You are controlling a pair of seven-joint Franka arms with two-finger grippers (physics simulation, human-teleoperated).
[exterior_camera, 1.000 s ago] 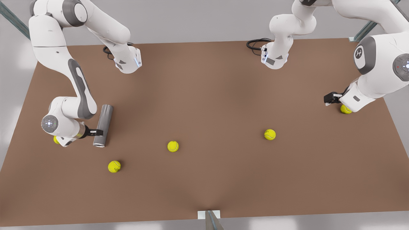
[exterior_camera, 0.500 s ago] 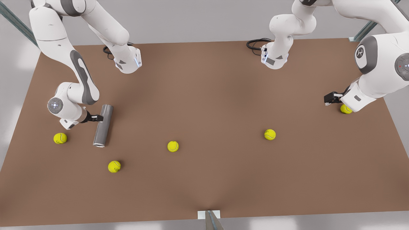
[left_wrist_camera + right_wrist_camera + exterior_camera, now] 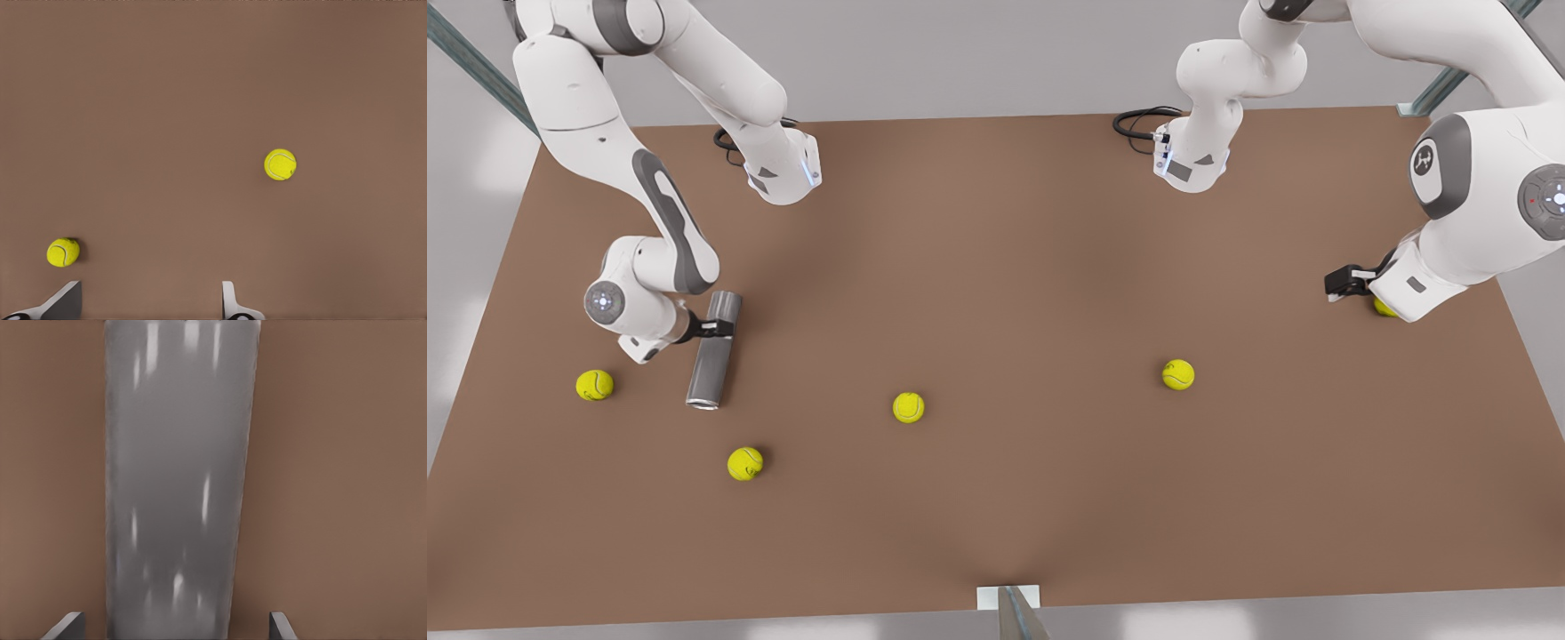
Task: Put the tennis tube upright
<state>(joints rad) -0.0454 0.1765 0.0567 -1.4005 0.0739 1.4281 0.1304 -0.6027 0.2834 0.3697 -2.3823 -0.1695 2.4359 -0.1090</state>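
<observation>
**Tennis tube lying flat, right gripper straddling it**

We see the tennis tube (image 3: 714, 350) lying on its side on the brown table (image 3: 1032, 267), toward the front view's left. Its long axis runs nearly toward and away from that camera, tilted slightly so the far end sits a little to the front view's right of the near end. The near end shows a pale, bright rim, which we take for the open mouth; the far end is in plain view just beyond the gripper. In the right wrist view the tube (image 3: 179, 480) runs lengthwise through the frame.

The tube is a plain grey cylinder with a metallic sheen and soft streaks of reflected light along its wall. We find no brand, label or writing on it.

The right gripper (image 3: 717, 328) sits over the tube's far half, and its fingers (image 3: 65, 627) are spread, one on each side of the tube, with a gap of table between each fingertip and the wall.

The left gripper (image 3: 1341, 284) hangs low at the front view's right, beside a tennis ball (image 3: 1384, 308) partly hidden under the arm. Its fingers (image 3: 230, 303) are spread with nothing between them. Four more tennis balls (image 3: 908, 407) lie scattered on the table, one of them just off the tube's near end on the front view's left.
</observation>
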